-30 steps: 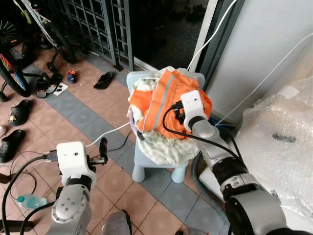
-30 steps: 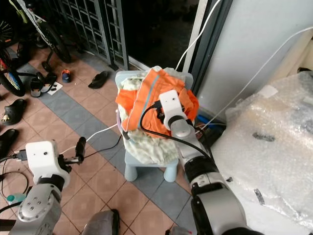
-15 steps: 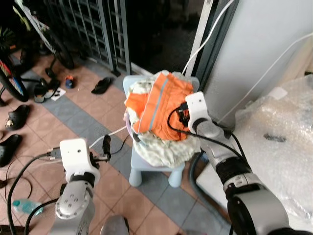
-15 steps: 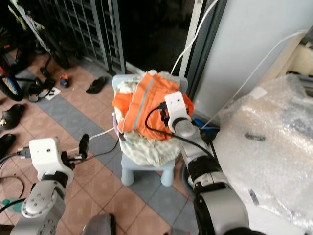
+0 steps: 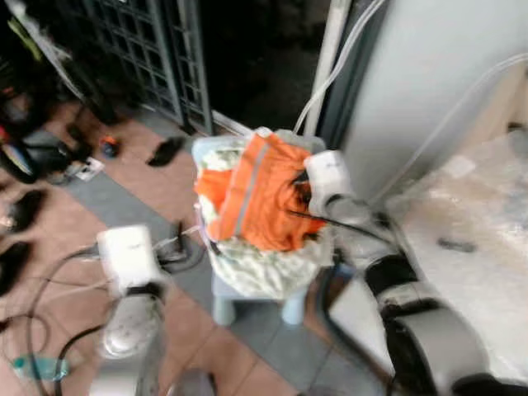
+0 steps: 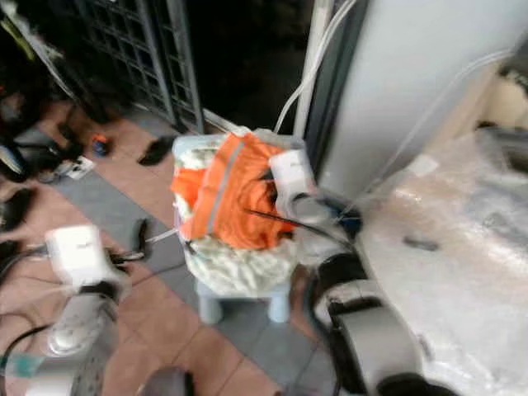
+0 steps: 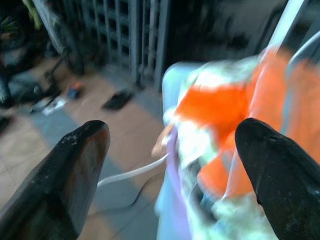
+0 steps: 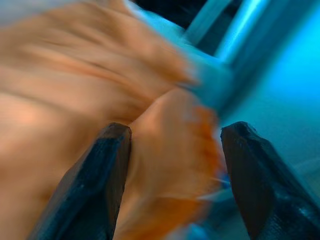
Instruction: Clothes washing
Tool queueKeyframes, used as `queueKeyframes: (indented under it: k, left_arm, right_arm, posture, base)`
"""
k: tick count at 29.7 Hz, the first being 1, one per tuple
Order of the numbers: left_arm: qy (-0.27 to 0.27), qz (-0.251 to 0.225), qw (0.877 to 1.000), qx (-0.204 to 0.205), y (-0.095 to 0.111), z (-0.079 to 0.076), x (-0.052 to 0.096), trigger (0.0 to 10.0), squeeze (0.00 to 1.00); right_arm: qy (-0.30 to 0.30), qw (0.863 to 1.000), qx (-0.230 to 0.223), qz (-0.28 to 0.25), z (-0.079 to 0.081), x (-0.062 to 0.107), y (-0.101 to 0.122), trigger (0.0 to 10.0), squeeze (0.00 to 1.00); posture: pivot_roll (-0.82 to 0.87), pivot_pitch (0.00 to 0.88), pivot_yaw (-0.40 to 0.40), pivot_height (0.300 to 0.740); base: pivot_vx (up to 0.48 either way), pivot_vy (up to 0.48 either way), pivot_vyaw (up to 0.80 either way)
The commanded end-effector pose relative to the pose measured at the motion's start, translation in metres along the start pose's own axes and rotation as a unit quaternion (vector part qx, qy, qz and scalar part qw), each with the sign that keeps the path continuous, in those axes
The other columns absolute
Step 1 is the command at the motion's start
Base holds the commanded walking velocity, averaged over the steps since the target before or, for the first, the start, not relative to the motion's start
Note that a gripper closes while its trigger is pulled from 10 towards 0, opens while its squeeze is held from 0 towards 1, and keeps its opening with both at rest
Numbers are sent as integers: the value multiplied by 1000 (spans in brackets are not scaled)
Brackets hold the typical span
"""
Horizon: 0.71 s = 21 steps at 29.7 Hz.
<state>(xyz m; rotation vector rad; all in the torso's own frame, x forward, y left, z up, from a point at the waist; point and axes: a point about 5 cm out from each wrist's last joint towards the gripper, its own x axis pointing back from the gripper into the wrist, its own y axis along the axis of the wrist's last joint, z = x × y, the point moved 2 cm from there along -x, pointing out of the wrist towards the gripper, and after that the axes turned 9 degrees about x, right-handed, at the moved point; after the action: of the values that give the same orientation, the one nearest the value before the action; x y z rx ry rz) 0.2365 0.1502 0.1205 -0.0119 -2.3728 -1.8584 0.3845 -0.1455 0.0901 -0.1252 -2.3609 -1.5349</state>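
An orange garment (image 5: 260, 190) with a grey stripe lies on top of a pile of pale clothes (image 5: 256, 266) on a small light-blue chair (image 5: 221, 307). My right gripper (image 5: 299, 188) is open at the garment's right side. In the right wrist view its fingers (image 8: 100, 175) stand wide apart with orange cloth (image 8: 165, 150) bulging between them. My left gripper (image 5: 176, 241) is held out low at the left of the chair, open and holding nothing. The left wrist view looks past its fingertips (image 7: 80, 150) at the pile (image 7: 220, 110). All views are blurred.
A bubble-wrapped bulk (image 5: 466, 239) stands close on the right. Behind the chair are a dark doorway and a metal grille (image 5: 157, 49). Sandals (image 5: 165, 151) and a bottle (image 5: 37, 367) lie on the tiled floor at left. A white cable (image 5: 186, 235) runs to the chair.
The whole picture has shifted and blurred, so the camera moved. My right gripper stays at the orange garment. My left gripper stays low at the left of the chair.
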Motion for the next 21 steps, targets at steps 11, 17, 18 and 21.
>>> queueKeyframes:
  k: [11,17,18,21]
  left_arm:
    - [35,19,999,-14,-10,17,2,10000,0]
    - [33,24,999,-19,-12,19,0,10000,0]
    - [32,24,999,-20,-11,18,0,10000,0]
    - [32,24,999,-23,-11,18,-1,10000,0]
  right_arm:
    - [118,992,-29,-17,31,14,-2,10000,0]
    - [136,991,-7,-19,39,15,-3,10000,0]
    - [131,991,-14,-14,40,14,-3,10000,0]
    - [125,992,-26,-9,45,12,-2,10000,0]
  posture:
    - [116,34,-37,740]
    - [120,25,-27,740]
    - [121,25,-26,740]
    - [125,21,-20,740]
  base:
    - [0,0,0]
    - [0,0,514]
    - [0,0,775]
    - [0,0,602]
